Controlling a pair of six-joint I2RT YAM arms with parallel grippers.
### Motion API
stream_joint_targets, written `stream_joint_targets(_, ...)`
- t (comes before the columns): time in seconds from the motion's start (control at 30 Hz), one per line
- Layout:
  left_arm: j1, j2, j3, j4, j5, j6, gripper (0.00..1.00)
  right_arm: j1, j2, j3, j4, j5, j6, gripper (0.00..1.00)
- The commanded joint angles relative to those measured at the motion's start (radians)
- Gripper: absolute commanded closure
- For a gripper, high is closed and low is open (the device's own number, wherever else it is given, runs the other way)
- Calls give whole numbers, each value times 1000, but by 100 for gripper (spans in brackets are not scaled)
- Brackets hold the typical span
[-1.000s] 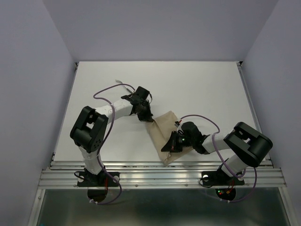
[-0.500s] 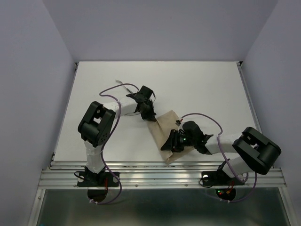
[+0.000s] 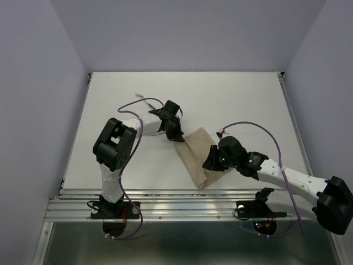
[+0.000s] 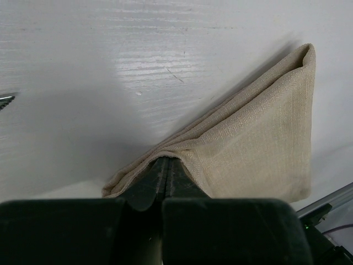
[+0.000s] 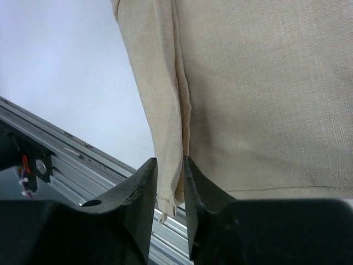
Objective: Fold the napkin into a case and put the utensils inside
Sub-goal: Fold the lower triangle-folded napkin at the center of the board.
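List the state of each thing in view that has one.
napkin: folded in layers, held at one spot.
left hand: shut on a napkin corner.
right hand: closing on the napkin's folded edge.
utensil: lying out beyond the left hand, not in the napkin.

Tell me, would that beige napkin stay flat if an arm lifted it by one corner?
Probably not. The napkin sags in soft layers where the left gripper pinches its corner, so it likely droops. Its folds lie loosely stacked in the right wrist view, so they may slip open. It looks thin, probably light.
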Motion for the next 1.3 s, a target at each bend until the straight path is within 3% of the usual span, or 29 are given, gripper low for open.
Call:
stream_joint_targets(0.0, -5, 18, 27, 0, -21, 16, 100, 56, 8, 72, -80, 47, -37, 76)
stream_joint_targets(0.1, -5, 26, 35, -5, -22, 13, 100, 149, 76, 103, -51, 47, -60, 83)
stream_joint_targets(0.33, -5, 40, 53, -16, -27, 16, 100, 183, 200, 102, -11, 0, -105, 89)
stream_joint_targets(0.53, -5, 44, 76, -36, -39, 37, 100, 183, 203, 69, -56, 210, -59, 92)
stream_joint_targets(0.9, -5, 50, 104, -49, -45, 66, 100, 183, 303, -33, 58, 270, -8, 98)
stream_joint_targets(1.0, -5, 43, 121, -65, -51, 78, 96, 183, 332, -40, 73, 265, 1, 99)
stream_joint_targets(1.07, -6, 27, 154, -101, -79, 95, 88, 183, 331, -49, 87, 261, 10, 99)
stream_joint_targets(1.27, -9, -17, 202, -177, -140, 146, 81, 183, 349, -64, 110, 213, 54, 99)
